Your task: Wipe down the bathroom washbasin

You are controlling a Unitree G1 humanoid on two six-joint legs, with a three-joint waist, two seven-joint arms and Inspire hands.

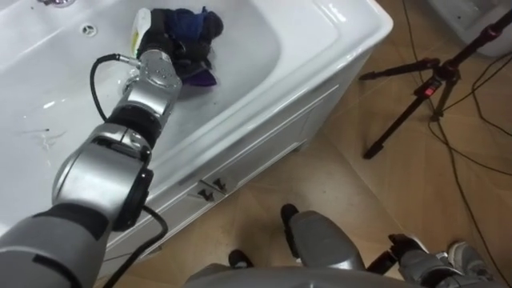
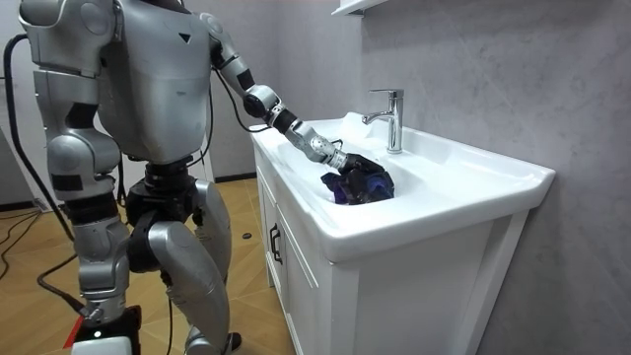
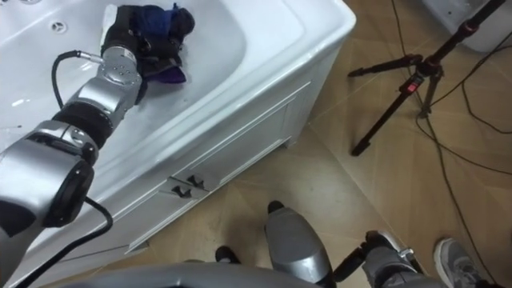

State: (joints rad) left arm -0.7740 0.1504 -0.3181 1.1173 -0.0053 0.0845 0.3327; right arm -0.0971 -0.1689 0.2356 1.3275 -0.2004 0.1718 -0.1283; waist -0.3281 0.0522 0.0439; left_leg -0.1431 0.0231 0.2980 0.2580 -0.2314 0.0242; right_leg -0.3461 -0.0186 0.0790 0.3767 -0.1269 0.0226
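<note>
A dark blue and purple cloth (image 1: 197, 24) lies bunched in the bowl of the white basin (image 1: 264, 56), towards its right end. My left arm reaches in from the lower left, and my left hand (image 1: 164, 46) rests on the cloth's near edge with its dark fingers curled into the folds. In the room view the same hand (image 2: 338, 158) presses the cloth (image 2: 365, 183) against the bowl in front of the tap. I stand at the front of the basin cabinet, leaning slightly towards it. My right hand (image 2: 95, 296) hangs low at my side.
A chrome tap (image 2: 391, 118) stands at the back rim, and the drain (image 1: 88, 30) sits left of the cloth. The white cabinet front below has small dark handles (image 1: 212, 188). A black tripod (image 1: 424, 88) with cables stands on the wooden floor to my right.
</note>
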